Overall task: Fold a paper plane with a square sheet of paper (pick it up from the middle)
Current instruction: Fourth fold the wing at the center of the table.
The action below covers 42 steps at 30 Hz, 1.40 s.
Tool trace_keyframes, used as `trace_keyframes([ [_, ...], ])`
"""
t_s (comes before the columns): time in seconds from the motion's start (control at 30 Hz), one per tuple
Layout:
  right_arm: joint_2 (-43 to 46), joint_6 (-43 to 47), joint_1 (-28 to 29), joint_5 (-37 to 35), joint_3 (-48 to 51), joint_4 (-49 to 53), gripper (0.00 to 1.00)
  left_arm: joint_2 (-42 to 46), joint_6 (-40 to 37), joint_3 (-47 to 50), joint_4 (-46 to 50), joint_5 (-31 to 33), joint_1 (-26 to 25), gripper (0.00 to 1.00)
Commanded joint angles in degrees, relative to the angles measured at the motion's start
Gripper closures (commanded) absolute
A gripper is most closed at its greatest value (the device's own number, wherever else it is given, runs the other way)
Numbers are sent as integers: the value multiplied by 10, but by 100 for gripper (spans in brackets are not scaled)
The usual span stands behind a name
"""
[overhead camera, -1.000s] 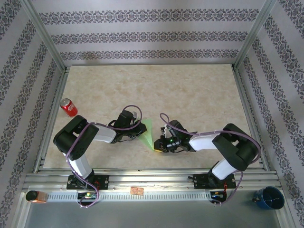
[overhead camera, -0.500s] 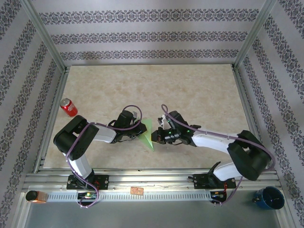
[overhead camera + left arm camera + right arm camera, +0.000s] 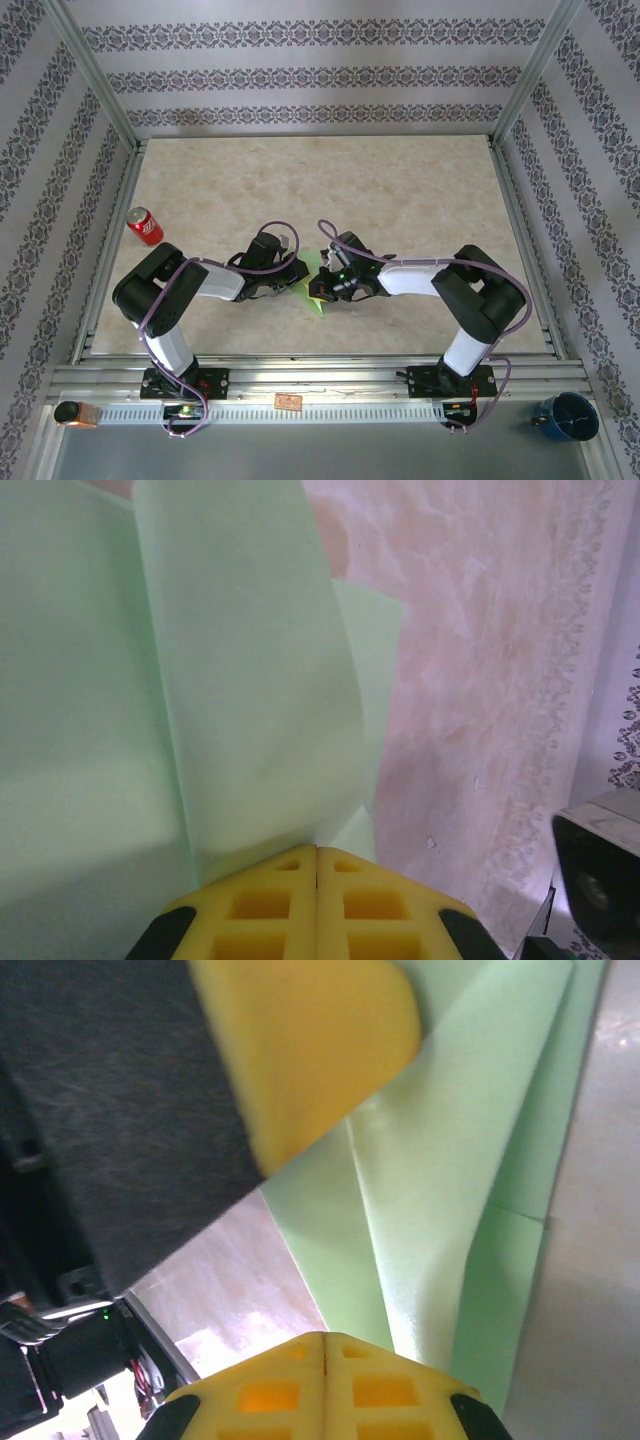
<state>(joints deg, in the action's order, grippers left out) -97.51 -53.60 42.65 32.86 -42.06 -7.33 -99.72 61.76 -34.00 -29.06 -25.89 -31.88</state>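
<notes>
The one sheet of paper (image 3: 250, 680), partly folded, lies mid-scene with its long axis running near to far, and sits between the two arms, equally close to both. The left gripper (image 3: 317, 852) pinches its left side and the right gripper (image 3: 325, 1340) is shut over the paper. One red can (image 3: 145, 226) stands well apart, far left.

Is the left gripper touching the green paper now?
Touching. In the left wrist view the left gripper is shut and a raised flap of the green paper runs straight into its yellow fingers, no gap.
</notes>
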Motion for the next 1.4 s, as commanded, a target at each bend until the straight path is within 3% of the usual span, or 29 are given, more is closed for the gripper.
trace_keyframes([
  [0.0, -8, 5, 7, 2, 19, -22, 99, -22, -1, 17, 23, 23, -1, 95],
  [0.5, 11, -20, 23, 13, 94, -73, 99, -26, 6, 21, 18, 26, -1, 96],
  [1.0, 55, -2, 57, 3, 138, -16, 99, -28, 12, 24, 20, 30, -1, 96],
  [1.37, 142, -1, 39, -3, 120, 7, 99, -24, 14, 25, 23, 30, -1, 96],
])
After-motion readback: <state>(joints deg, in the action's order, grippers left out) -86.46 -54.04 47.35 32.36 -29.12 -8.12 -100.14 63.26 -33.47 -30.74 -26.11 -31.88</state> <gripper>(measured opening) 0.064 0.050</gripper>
